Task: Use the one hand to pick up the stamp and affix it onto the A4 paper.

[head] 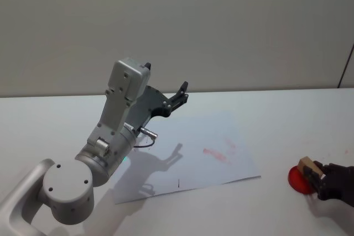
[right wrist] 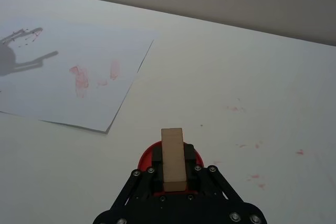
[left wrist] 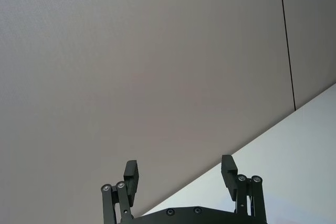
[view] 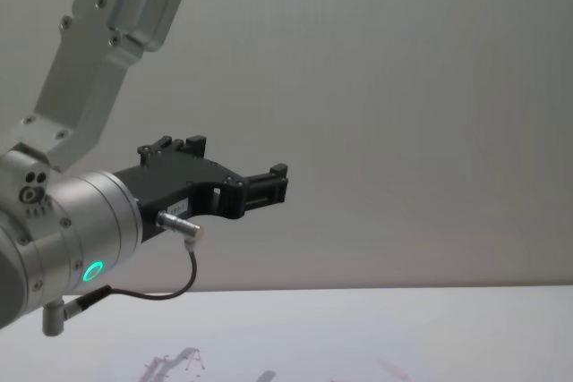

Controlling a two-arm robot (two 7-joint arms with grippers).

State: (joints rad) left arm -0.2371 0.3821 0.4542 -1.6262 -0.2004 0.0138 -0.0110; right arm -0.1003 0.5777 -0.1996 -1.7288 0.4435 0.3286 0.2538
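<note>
The stamp [right wrist: 173,158], a light-brown wooden block, is held between the black fingers of my right gripper [right wrist: 174,167] directly over a red ink pad [right wrist: 147,157]. From the head, the stamp [head: 307,165] and right gripper [head: 316,178] sit at the table's right edge on the red pad [head: 297,179]. The A4 paper [head: 188,156] lies flat in the middle with reddish-pink marks [head: 215,155]; the same A4 paper [right wrist: 63,77] lies to the left of the pad. My left gripper [left wrist: 179,174] is raised and open, pointing at the wall, above the paper's far left part [head: 181,93].
Small red ink specks [right wrist: 252,145] dot the white table [right wrist: 236,77] near the pad. The left arm's large grey body [head: 110,142] rises over the paper's left side and casts a shadow on it. A grey wall stands behind the table.
</note>
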